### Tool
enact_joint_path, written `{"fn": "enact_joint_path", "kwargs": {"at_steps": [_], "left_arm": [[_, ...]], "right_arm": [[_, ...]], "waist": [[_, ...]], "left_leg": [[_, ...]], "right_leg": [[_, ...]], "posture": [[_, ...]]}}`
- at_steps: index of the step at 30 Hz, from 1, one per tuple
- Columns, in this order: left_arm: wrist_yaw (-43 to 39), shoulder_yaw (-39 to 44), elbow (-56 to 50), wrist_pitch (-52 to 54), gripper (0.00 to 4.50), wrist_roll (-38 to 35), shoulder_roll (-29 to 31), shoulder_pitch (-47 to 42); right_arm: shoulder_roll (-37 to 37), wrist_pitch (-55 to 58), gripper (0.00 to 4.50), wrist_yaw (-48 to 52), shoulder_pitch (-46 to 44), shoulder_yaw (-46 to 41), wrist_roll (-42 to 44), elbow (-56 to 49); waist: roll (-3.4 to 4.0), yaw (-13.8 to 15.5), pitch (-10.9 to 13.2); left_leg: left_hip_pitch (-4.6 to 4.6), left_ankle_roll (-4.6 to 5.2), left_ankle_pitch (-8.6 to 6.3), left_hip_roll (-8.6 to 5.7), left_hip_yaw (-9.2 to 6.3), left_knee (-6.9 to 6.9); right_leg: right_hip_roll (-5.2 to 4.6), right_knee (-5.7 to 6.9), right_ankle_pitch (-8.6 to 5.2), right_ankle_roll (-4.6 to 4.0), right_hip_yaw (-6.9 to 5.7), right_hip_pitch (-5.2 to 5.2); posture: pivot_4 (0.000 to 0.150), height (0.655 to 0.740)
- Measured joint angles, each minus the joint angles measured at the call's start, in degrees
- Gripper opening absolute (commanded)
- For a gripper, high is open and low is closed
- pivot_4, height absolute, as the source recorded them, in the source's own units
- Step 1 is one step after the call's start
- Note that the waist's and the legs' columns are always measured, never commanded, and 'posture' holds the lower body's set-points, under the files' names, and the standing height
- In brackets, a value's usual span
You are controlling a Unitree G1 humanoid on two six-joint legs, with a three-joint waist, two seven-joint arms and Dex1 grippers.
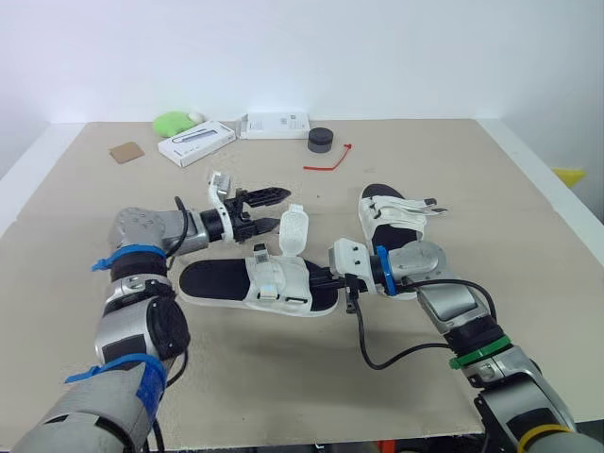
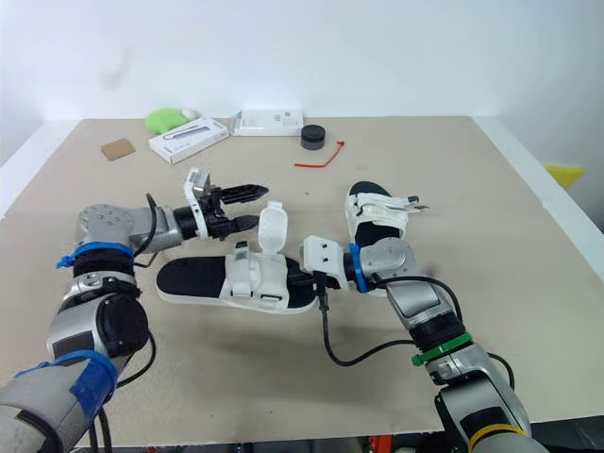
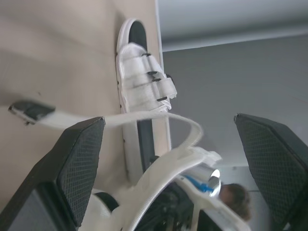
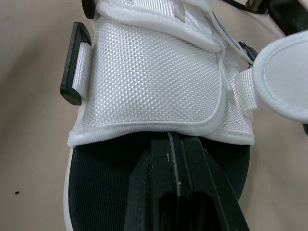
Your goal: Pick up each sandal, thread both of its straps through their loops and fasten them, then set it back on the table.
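Presently the work is on the near sandal [image 1: 215, 283], which lies flat on the desk [image 1: 472, 170] with its white upper facing up. One strap [image 1: 293, 229] stands raised and unfastened, so I judge the threading step to be in hand, not the fastening.

My left claw [image 1: 281, 209] hovers just beside that strap with its fingers spread wide, holding nothing. In the left wrist view the strap runs across the gap between them and touches neither. My right claw [image 4: 174, 144] has its fingers pressed together with nothing between them. Its tips lie on the black footbed at the edge of the upper, apparently pinning the sandal down. The far sandal [image 1: 392, 215] sits beside my right arm with its straps across. It looks done, though I cannot confirm that.

Next move, in my judgement: close the left claw on the free strap end and lead it toward the black loop [image 4: 74, 65] at the side of the upper, while the right claw steadies the sole.

Limits: the near sandal's second strap is hard to separate from the upper, and I cannot tell whether it is fastened. In the head views the right claw's tips are visible only up to the edge of the upper.
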Motion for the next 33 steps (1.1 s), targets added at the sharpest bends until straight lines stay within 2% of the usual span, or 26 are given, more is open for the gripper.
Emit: {"fn": "enact_joint_path", "kwargs": {"at_steps": [7,13,19,25,33], "left_arm": [[3.64,2.56,-0.24,2.45,4.44,-1.30,-0.22,-0.07],[3.39,1.97,-3.15,8.79,4.44,-2.53,0.98,-0.05],[1.87,-1.27,-3.78,10.50,4.44,-7.66,4.17,1.10],[6.60,2.52,2.99,6.55,4.44,-6.69,0.43,0.82],[13.10,7.61,10.93,-3.43,4.44,-6.73,-0.67,-1.72]], "right_arm": [[-0.08,-0.26,0.00,0.00,0.00,-0.02,-0.20,-0.03],[-0.12,-0.12,0.00,0.01,0.02,-0.03,-0.20,-0.07],[-0.22,-0.09,0.00,0.01,0.04,-0.11,-0.21,-0.06],[-0.10,-0.12,0.00,-0.08,0.02,-0.12,-0.31,-0.03],[-0.30,0.35,0.00,-0.22,0.42,-0.25,-0.32,-0.66]], "waist": [[0.00,0.01,0.00],[0.00,0.01,0.00],[0.00,0.04,0.00],[-0.01,0.06,0.00],[-0.01,0.11,-0.01]], "left_leg": [[-0.02,-0.18,0.06,-0.01,-0.07,-0.03],[-0.03,-0.25,0.06,-0.01,-0.10,-0.04],[-0.03,-0.38,0.11,-0.05,-0.20,-0.06],[-0.04,-0.48,0.17,-0.07,-0.25,-0.07],[-0.05,-0.50,0.19,-0.10,-0.28,-0.06]], "right_leg": [[0.02,0.00,0.00,0.01,0.00,0.00],[0.04,0.00,0.01,0.02,0.00,-0.01],[0.00,0.01,0.01,0.03,-0.03,0.00],[-0.01,0.01,0.02,0.03,-0.07,0.00],[-0.04,0.01,0.02,0.06,-0.08,0.02]], "posture": [[0.150,0.7400],[0.150,0.7400],[0.150,0.7400],[0.150,0.7400],[0.150,0.7400]]}}
